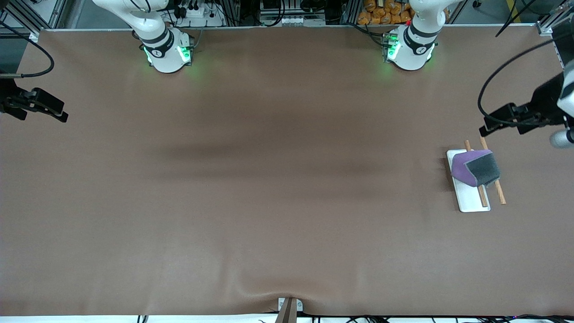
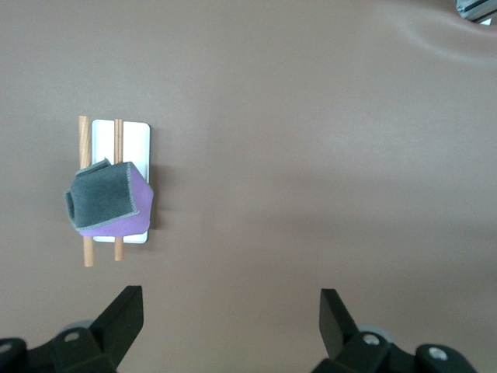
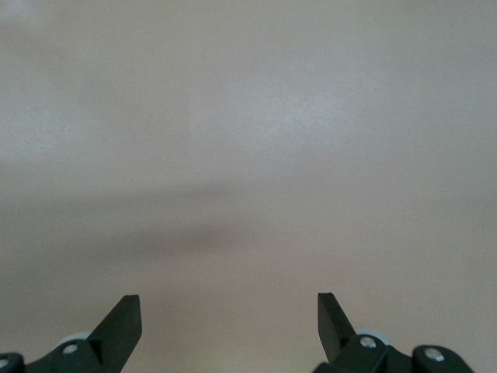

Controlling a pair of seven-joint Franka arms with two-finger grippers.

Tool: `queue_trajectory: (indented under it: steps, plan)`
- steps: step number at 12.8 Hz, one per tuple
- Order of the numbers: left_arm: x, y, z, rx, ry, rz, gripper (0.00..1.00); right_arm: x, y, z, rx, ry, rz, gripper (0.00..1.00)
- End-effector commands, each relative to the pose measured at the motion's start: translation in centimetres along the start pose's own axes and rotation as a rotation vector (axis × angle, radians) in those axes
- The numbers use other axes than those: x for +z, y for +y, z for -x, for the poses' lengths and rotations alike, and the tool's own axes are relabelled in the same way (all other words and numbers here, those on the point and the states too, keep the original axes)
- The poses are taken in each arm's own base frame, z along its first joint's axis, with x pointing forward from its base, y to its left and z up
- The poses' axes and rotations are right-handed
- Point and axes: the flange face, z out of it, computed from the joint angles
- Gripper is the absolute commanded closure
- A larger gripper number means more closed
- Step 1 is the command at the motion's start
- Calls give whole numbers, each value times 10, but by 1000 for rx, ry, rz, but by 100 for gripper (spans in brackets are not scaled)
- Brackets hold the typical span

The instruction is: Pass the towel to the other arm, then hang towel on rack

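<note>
Facing you, front view: towel [image 1: 475,168] draped over rack [image 1: 470,197], just below left gripper [image 1: 486,130] at its table end; right gripper [image 1: 60,117] waits well apart.
Left wrist view: your left gripper [image 2: 231,315] gapes wide, holding nothing; towel [image 2: 105,198] on rack [image 2: 132,136] ahead.
Right wrist view: right gripper [image 3: 230,315] spread, over bare table [image 3: 248,155].

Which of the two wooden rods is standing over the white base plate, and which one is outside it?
The rod toward the right arm's end lies over the base plate; the other rod runs beside its edge, over the table.
</note>
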Motion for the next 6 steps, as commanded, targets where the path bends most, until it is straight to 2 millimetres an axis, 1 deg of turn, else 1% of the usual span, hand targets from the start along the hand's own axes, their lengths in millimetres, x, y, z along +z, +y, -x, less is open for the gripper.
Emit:
queue_trajectory:
  steps: [1,2,4,6]
  plan:
    - [3,4,10,-15,10,-95,0,-4,2,-1,-1,-2,-14,0]
    - [4,13,13,3,9,-91,0,-4,2,-1,-1,-2,-14,0]
    - [3,21,16,18,14,-90,0,-4,1,-1,-3,-2,-14,0]
    - [0,23,16,22,34,-86,0,-5,1,0,-3,-1,-14,0]
